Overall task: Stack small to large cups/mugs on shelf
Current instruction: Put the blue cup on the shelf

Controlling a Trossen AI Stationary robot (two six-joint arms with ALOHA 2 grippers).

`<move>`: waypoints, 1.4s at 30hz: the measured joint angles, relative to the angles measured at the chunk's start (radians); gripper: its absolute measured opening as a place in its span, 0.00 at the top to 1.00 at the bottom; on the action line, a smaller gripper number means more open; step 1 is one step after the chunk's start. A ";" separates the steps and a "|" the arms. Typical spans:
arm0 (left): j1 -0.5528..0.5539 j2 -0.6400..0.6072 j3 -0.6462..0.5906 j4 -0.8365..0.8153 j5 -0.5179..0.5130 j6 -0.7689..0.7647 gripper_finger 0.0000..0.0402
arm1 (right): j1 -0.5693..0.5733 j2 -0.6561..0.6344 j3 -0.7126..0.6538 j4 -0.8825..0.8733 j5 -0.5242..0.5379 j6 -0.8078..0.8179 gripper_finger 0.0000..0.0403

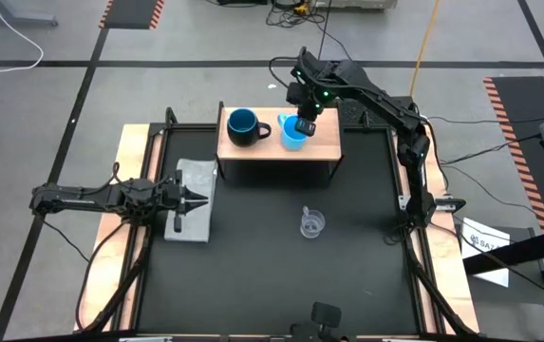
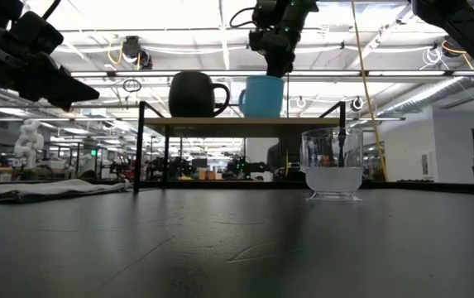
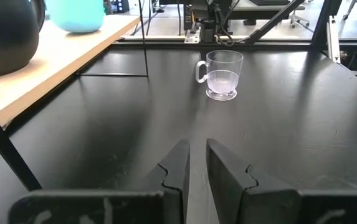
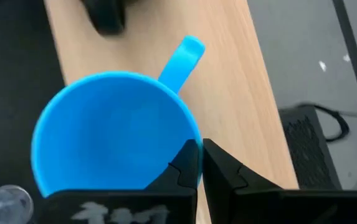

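Two of the three are up on the shelf (image 1: 324,150), upper centre of the high view — the navy mug (image 1: 243,126) and, just to its right, the light-blue cup (image 1: 292,134), standing side by side, not nested. The right gripper (image 1: 304,124) is pinched shut on the blue cup's rim. The clear cup (image 1: 312,224) waits on the table, lower centre. The left gripper (image 1: 198,199), empty and nearly closed, idles at left — stacking is barely begun.
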 joint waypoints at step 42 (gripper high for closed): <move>0.000 0.000 0.000 0.000 0.000 0.001 0.86 | 0.015 -0.051 -0.001 0.050 0.041 0.003 0.75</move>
